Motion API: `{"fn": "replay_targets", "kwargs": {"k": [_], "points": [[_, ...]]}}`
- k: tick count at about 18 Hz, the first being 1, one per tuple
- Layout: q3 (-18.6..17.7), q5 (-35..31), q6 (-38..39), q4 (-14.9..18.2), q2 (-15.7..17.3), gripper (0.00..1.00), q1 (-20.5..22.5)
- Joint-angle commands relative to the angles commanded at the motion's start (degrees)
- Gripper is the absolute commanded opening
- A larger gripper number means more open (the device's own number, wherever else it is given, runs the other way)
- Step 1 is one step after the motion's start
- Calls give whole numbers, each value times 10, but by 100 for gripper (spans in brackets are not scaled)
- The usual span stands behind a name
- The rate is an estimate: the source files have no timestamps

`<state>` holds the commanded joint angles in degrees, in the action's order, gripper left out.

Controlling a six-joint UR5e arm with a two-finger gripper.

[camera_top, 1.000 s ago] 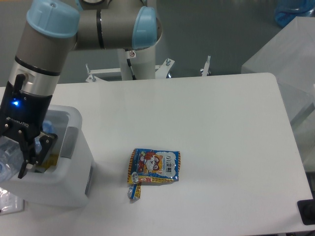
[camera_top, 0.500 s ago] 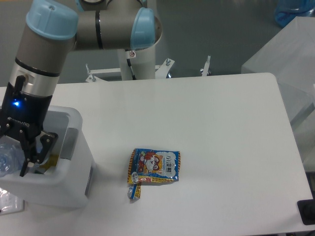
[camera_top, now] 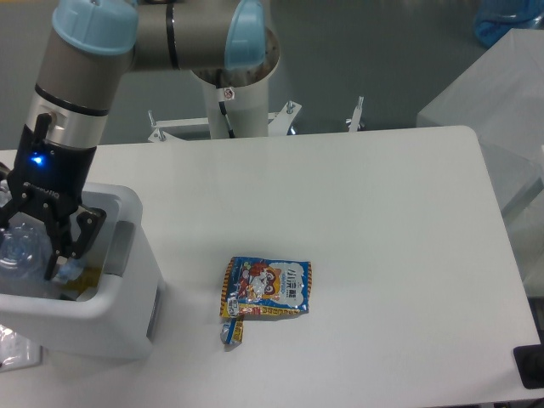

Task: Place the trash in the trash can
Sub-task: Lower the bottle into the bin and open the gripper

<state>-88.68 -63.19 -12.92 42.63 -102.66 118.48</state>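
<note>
The gripper hangs over the white trash can with its fingers spread wide — the clear bottle lies inside, the snack packet on the table.

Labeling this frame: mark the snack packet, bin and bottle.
snack packet (camera_top: 269, 287), fixed camera, middle of its printed face
bin (camera_top: 127, 293), fixed camera, right outer wall
bottle (camera_top: 19, 253), fixed camera, clear body inside the bin

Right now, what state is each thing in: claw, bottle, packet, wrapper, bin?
claw: open, above the bin's opening
clear bottle: in the bin, beside the claw
snack packet: flat on the table, outside the bin
small yellow wrapper: on the table, at the packet's lower left corner
trash can: upright, open-topped
</note>
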Motion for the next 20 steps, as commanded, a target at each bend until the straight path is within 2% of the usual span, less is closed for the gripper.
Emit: {"fn": "replay_targets", "kwargs": {"k": [4, 6, 11, 15, 18, 20], "points": [[-4, 0, -1, 1, -1, 76, -9], [-8, 0, -1, 1, -2, 82, -10], [-18, 0, -1, 1, 0, 84, -15], [-4, 0, -1, 2, 7, 92, -13], [3, 0, -1, 2, 23, 98, -3], [3, 1, -1, 2, 34, 99, 34]]}}
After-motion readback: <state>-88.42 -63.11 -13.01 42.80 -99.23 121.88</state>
